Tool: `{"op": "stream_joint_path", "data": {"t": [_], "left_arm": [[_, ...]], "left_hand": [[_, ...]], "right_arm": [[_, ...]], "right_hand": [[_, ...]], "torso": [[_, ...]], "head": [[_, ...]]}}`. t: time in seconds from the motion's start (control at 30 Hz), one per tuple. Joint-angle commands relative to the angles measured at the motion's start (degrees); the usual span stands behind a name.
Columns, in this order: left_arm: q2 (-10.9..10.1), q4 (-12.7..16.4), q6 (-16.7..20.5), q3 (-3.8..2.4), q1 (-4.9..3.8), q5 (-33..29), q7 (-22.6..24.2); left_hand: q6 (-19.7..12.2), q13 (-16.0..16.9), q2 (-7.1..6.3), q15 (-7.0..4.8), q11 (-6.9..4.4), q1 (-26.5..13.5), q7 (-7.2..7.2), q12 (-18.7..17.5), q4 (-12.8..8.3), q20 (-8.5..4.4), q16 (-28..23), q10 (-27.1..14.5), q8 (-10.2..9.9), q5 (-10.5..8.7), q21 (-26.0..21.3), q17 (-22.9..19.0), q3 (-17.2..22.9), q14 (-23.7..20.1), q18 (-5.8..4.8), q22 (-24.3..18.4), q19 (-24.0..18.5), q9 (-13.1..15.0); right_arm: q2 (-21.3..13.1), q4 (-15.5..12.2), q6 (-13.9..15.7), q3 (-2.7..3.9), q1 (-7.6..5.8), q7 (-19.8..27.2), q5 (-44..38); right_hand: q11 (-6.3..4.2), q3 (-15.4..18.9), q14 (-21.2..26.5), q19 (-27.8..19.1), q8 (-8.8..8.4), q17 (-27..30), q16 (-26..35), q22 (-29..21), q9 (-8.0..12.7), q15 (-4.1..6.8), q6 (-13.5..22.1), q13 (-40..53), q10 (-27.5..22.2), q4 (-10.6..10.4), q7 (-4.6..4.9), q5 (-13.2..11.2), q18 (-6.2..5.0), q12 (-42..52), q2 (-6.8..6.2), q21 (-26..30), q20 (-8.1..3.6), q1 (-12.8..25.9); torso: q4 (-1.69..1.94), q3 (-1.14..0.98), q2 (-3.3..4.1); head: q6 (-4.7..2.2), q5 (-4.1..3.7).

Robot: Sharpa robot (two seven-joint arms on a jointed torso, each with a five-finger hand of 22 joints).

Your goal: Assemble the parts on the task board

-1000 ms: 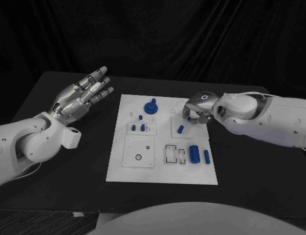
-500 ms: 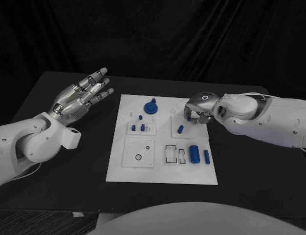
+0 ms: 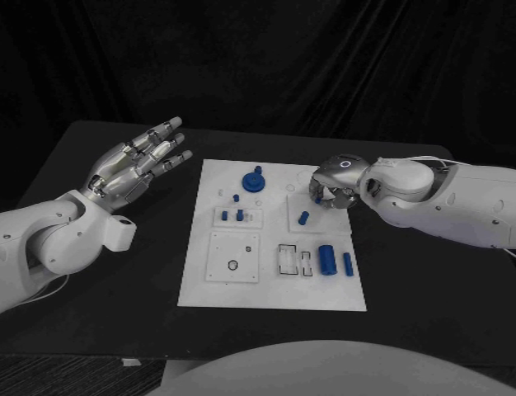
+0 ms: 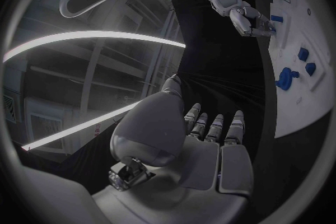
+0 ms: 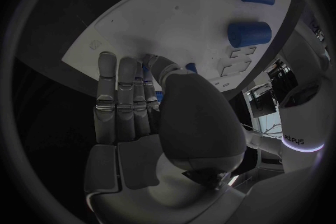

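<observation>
The white task board (image 3: 270, 280) lies mid-table. My right hand (image 3: 333, 190) hovers low over its far right part, fingers pointing down. In the right wrist view the thumb and fingers (image 5: 126, 89) close around a small blue part (image 5: 145, 71), mostly hidden. A short blue peg (image 3: 304, 219) stands just in front of that hand. A blue knob (image 3: 255, 180), three small pegs (image 3: 232, 215), a thick cylinder (image 3: 327, 258) and a slim cylinder (image 3: 349, 263) sit on the board. My left hand (image 3: 139, 161) is raised left of the board, fingers spread, holding nothing.
The black table (image 3: 115, 280) extends around the board on all sides. Rectangular recesses (image 3: 289, 258) and a square plate with a round hole (image 3: 234, 257) lie on the board's near half. My right forearm (image 3: 460, 206) hangs over the table right of the board.
The right hand's fingers have shifted very slightly over the board. The left hand has stayed where it was.
</observation>
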State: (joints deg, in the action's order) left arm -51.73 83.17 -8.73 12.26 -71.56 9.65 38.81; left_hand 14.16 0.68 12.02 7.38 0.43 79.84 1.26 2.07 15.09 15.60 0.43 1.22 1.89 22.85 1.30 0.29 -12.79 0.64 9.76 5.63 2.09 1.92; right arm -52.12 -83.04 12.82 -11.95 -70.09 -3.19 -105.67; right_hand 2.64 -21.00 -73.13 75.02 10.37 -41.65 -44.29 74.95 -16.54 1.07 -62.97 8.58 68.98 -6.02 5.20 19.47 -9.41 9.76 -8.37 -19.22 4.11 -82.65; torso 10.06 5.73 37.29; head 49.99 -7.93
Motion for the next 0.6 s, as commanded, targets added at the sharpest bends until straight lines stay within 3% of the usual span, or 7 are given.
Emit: {"op": "stream_joint_path", "data": {"t": [0.03, 0.2, 0.6], "left_arm": [[0.22, -0.05, -0.83, -0.05, 0.10, -0.35, 0.82], [0.33, -0.22, -1.05, -0.05, 0.13, -0.35, 0.47], [0.43, -0.55, -1.23, -0.05, 0.18, -0.36, -0.56]], "left_hand": [[1.17, 0.15, 0.24, 0.33, 0.74, 0.81, 0.42, 0.64, -0.43, 0.45, 0.30, 0.15, 0.49, 0.64, 0.25, 0.09, 0.12, 0.12, 0.65, 0.10, 0.15, 0.15], [3.22, 0.31, 0.47, 0.31, 1.15, 1.24, 1.48, 1.35, -0.49, 0.55, 0.39, 0.53, 1.09, 1.01, 0.28, 0.12, 0.16, 0.20, 0.62, 0.10, 0.30, 0.40], [3.74, 0.38, 0.59, 0.22, 1.56, 1.53, 1.85, 1.75, -0.58, 0.65, 0.39, 0.73, 1.32, 1.35, 0.33, 0.11, 0.21, 0.19, 0.61, 0.23, 0.45, 0.44]], "right_arm": [[0.02, -0.05, 2.05, 0.04, 0.13, 0.36, 0.99], [-0.03, -0.20, 3.38, 0.04, 0.12, 0.43, 1.60], [-1.41, -1.75, 7.03, 0.05, -0.37, 0.49, 1.98]], "right_hand": [[0.03, 0.02, -0.47, -0.08, 0.30, 0.40, 0.48, 2.13, -1.56, 0.12, -1.01, -0.09, 0.47, 0.52, 0.46, -0.45, -0.26, -0.41, 0.41, -0.04, 0.02, 0.20], [0.16, -0.26, -0.48, 0.05, 0.19, 1.45, 1.57, 2.07, -1.70, 0.16, -1.12, -0.28, 0.87, 1.08, 0.73, -0.06, -0.32, -0.71, 0.56, 0.35, -0.06, -0.37], [0.17, -0.34, -1.70, 1.02, 0.11, 2.21, 2.44, 2.38, -1.93, 0.39, -1.85, -0.69, 2.18, 1.42, 0.93, 0.51, -0.04, -1.21, 0.67, -1.36, 0.06, -0.34]], "torso": [[-0.07, 0.06, -0.09], [-0.06, 0.04, 0.00], [0.04, 0.02, 0.01]], "head": [[0.01, 0.16], [0.01, 0.32], [0.01, 0.52]]}}
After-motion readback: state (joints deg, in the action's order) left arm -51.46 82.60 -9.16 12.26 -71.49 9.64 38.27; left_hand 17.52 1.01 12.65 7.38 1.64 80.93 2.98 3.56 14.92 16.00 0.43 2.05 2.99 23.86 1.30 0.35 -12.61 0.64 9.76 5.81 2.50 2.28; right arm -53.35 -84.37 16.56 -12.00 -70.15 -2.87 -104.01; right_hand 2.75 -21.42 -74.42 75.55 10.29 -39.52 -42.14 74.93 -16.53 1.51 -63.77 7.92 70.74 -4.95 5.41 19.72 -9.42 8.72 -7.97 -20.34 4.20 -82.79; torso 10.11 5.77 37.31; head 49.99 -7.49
